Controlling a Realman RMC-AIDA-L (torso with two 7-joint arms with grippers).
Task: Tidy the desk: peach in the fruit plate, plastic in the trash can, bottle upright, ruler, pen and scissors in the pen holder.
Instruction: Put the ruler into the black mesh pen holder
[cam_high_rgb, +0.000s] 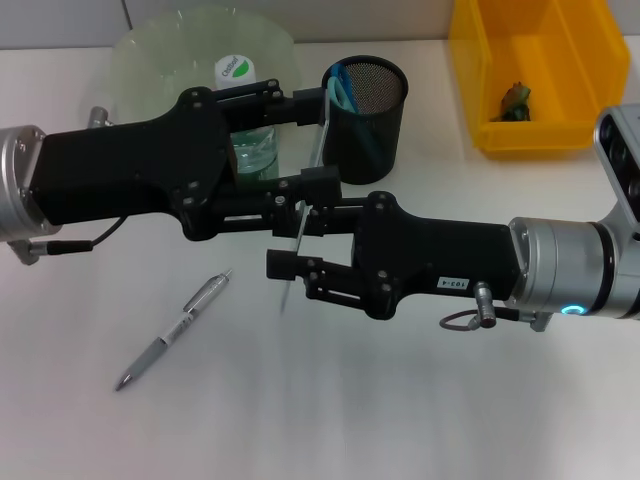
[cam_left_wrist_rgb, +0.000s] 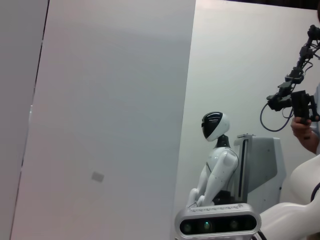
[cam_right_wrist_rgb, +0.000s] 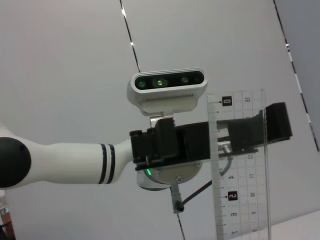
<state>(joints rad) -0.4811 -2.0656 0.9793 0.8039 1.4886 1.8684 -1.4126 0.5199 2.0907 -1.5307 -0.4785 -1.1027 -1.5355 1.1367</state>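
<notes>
White table (cam_high_rgb: 400, 420) under the head camera, both arms reaching in over its middle. Left pincer (cam_high_rgb: 315, 150) extends from the left toward the black mesh pen holder (cam_high_rgb: 368, 118), its fingers spread, with one edge of the clear ruler (cam_high_rgb: 303, 222) lying between them. Right pincer (cam_high_rgb: 295, 243) meets it from the right, just in front; the ruler stands edge-on between its fingers, which appear pressed on it. The right wrist view shows the ruler (cam_right_wrist_rgb: 241, 165) against the left arm's black fingers (cam_right_wrist_rgb: 272, 122), though whether those fingers actually clamp it cannot be told.

Step in hand, as judged: a hand-over or regrasp of the ruler, ahead of dropping it into the pen holder, which already contains a blue-handled item (cam_high_rgb: 340, 90). The next move calls for one pincer to take sole hold, keep the ruler upright and lower it through the holder's mouth without tipping the holder.

Remaining: pen (cam_high_rgb: 175, 332) lies flat on the table, well apart from the holder. Bottle (cam_high_rgb: 243, 120) stands behind the left arm, beside the pale fruit plate (cam_high_rgb: 150, 50). Yellow bin (cam_high_rgb: 540, 90) sits at the rear right.
</notes>
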